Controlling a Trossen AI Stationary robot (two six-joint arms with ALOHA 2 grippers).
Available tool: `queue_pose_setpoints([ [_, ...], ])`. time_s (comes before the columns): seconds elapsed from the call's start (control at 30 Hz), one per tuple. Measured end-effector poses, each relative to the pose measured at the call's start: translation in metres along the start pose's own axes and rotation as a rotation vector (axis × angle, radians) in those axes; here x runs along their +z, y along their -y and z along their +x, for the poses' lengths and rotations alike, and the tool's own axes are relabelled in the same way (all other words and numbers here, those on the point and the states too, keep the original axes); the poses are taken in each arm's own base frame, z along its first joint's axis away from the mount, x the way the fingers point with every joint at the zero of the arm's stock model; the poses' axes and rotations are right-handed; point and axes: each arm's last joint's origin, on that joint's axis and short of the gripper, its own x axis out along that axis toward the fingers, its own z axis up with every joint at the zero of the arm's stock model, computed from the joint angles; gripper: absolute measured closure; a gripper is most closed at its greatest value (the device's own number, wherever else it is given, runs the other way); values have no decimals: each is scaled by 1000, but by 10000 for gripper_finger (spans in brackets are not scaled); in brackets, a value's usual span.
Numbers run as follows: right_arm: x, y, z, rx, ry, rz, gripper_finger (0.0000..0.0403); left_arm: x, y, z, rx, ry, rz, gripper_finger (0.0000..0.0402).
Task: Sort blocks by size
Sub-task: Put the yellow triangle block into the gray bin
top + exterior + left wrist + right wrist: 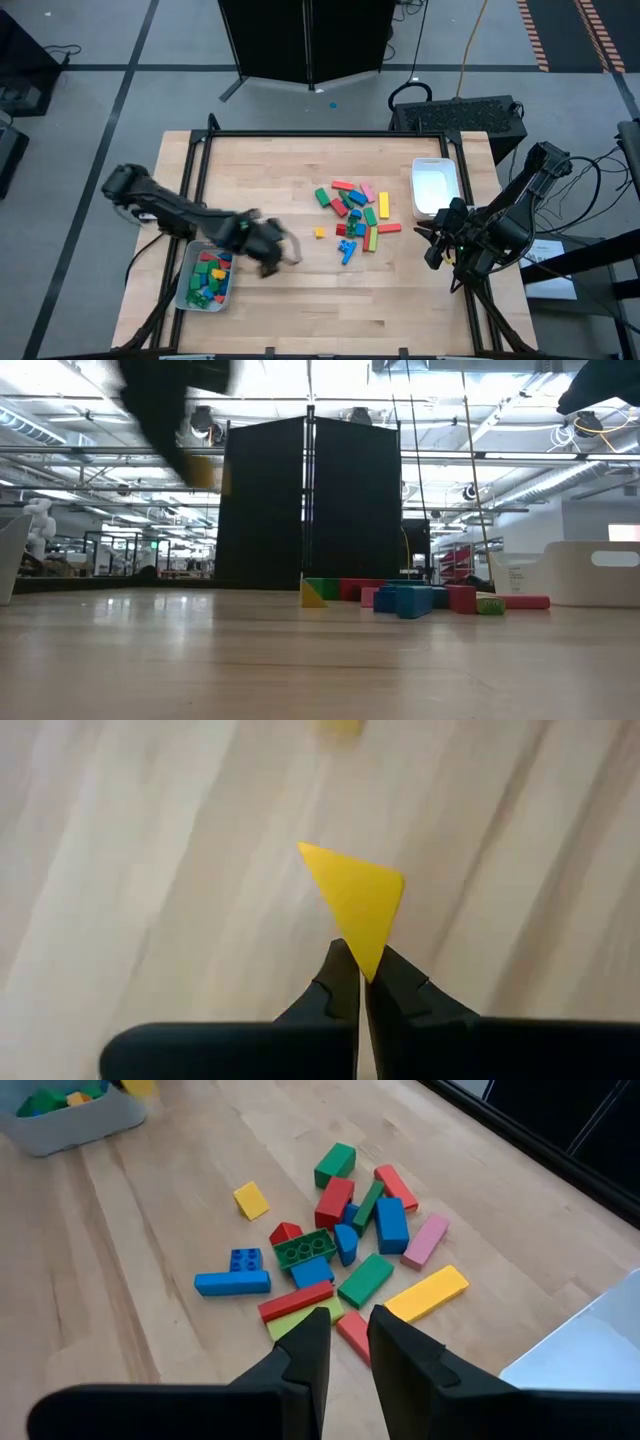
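My left gripper (283, 252) hangs above the table between the grey tray (190, 290) and the loose blocks (355, 215). It is shut on a yellow block (355, 895), which also shows high up in the low view (203, 472). The grey tray holds several blocks (208, 275). The loose blocks (340, 1250) lie flat on the table in a heap right of centre, short ones and longer bars. A small yellow block (320, 232) lies apart on their left. My right gripper (345, 1345) waits above the table's right edge, narrowly open with nothing between its fingers. My left gripper pinches the yellow block by one corner (368, 955) between its two fingertips. The fingers slant steeply down from above. The block sticks out beyond the fingertips, tilted, lifted clear of the table.
A white tray (437, 188) stands at the table's right side, beyond the heap. Bare wood lies along the near edge (330, 310) and the far edge (300, 160). A black screen (310, 500) stands behind the table.
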Motion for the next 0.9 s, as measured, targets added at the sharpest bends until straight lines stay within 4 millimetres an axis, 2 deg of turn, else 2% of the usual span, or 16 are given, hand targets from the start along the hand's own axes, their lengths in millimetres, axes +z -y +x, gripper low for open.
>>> queue_pose_setpoints([
  [0.1,0,0,0,0,0,-14,335,-35,-1,-28,23,-90,-78,401],
  [0.23,0,0,0,0,0,-21,335,-77,1,-56,26,-191,-172,402],
  [0.43,0,0,0,1,0,-25,335,-118,11,-72,13,-258,-274,401],
  [0.6,0,0,0,2,-2,-33,335,-134,17,-73,27,-315,-308,370],
  [0.9,0,-1,0,5,-2,-39,335,-134,17,-72,33,-353,-321,256],
])
